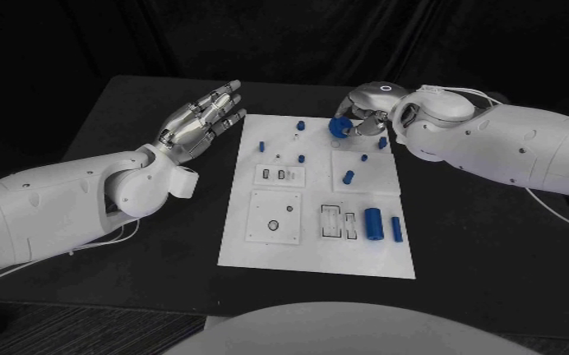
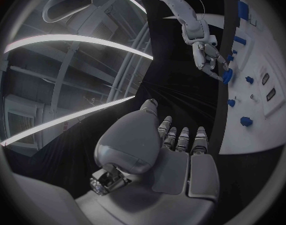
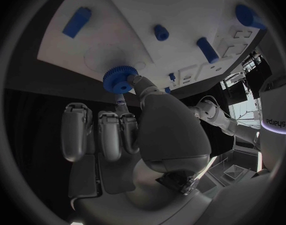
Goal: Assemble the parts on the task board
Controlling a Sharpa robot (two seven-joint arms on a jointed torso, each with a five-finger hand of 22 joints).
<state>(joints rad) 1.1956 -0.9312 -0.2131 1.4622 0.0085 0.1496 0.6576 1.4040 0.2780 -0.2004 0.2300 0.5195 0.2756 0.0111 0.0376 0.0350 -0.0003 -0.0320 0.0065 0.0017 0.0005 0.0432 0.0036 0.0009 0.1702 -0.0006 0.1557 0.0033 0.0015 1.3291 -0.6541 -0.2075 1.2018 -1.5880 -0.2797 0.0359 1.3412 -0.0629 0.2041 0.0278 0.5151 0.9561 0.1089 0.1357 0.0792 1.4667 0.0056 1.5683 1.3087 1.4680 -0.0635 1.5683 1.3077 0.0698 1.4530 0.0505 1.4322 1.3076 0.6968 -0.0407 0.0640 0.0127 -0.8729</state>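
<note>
At the upper right of the task board, the right hand pinches a blue gear just above the plate. Seating it probably comes next, calling for careful alignment. The left hand hovers open, empty, over the counter.

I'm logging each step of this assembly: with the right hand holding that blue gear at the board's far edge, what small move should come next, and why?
Probably carry the blue gear left and lower it onto one of the small metal pins. The right hand pinches the gear over the board's far end, near small upright blue pegs; which seat it fits I cannot tell. The left hand is open beside the board.
</note>
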